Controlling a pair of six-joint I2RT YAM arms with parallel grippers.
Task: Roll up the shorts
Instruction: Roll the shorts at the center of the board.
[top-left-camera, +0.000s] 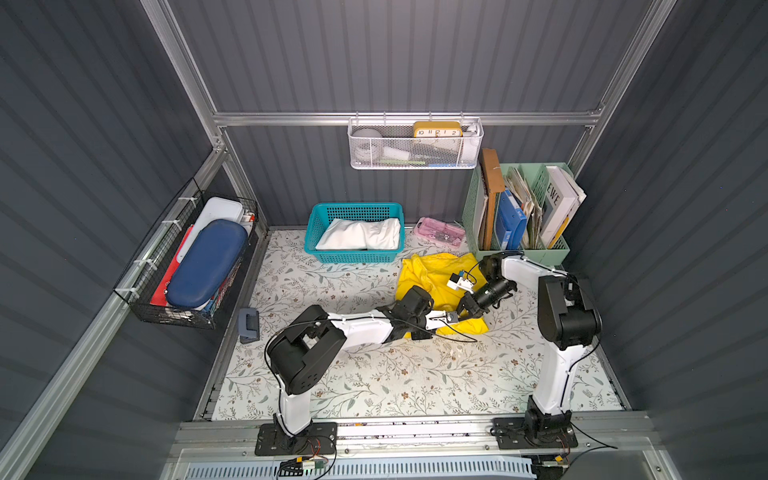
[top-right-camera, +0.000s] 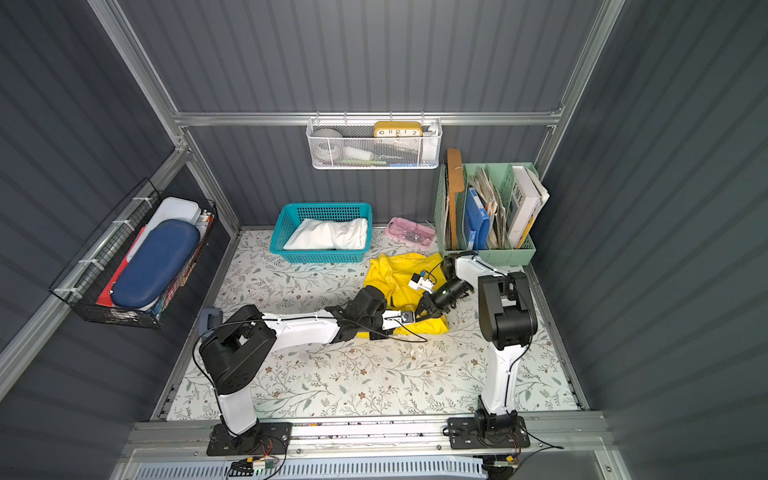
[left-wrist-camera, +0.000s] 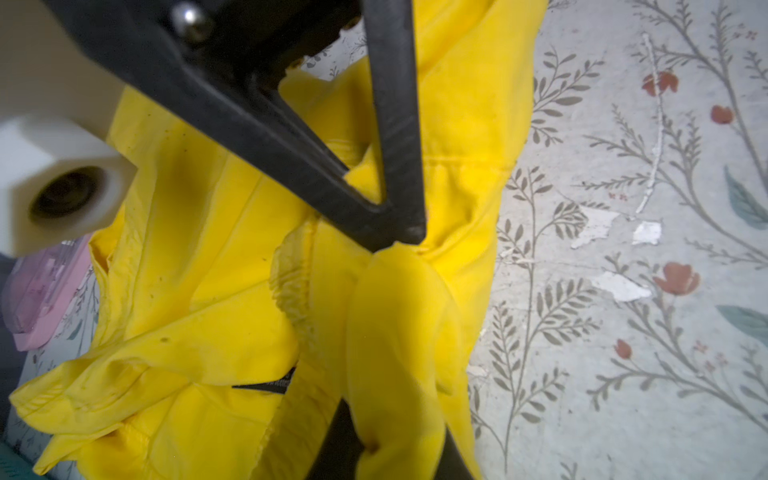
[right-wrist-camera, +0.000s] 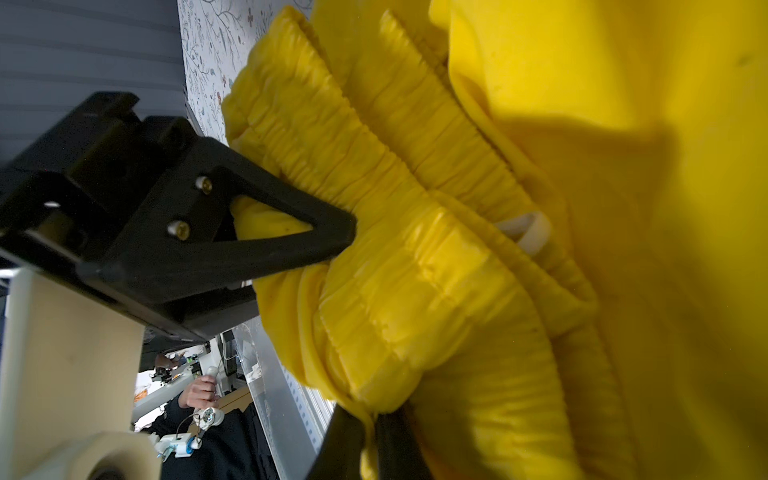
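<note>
**yellow shorts (top-left-camera: 432, 270) pinched at near edge by both grippers**

They lie crumpled, not rolled, on the floral table (top-left-camera: 374, 374), right of centre and toward the far side. Their far-left corner is just beside the near-right corner of the teal basket (top-left-camera: 353, 257). The green file rack (top-left-camera: 552, 253) stands just beyond them on the far right. A pink case (top-left-camera: 440, 232) lies near their far edge.

The left gripper (top-left-camera: 452, 318) (left-wrist-camera: 395, 415) reaches in from the left, low over the table. Its jaws are closed on a fold of yellow cloth. In the left wrist view the fold is bunched between its two black fingers.

The right gripper (top-left-camera: 464, 311) (right-wrist-camera: 372, 419) comes in from the right, angled down. Its jaws are pressed together on the gathered elastic waistband (right-wrist-camera: 415, 270), with cloth squeezed between the fingers.

In both top views the two grippers meet almost tip to tip at the near edge of the shorts. I cannot tell whether the tips touch. In the right wrist view the left gripper's triangular finger presses into the waistband right beside the right gripper's hold. A whitish drawstring (right-wrist-camera: 528, 232) loop pokes out between waistband folds.

The white shorts (top-left-camera: 361, 235) sit bundled inside the teal basket at far centre, well apart from both grippers.
</note>
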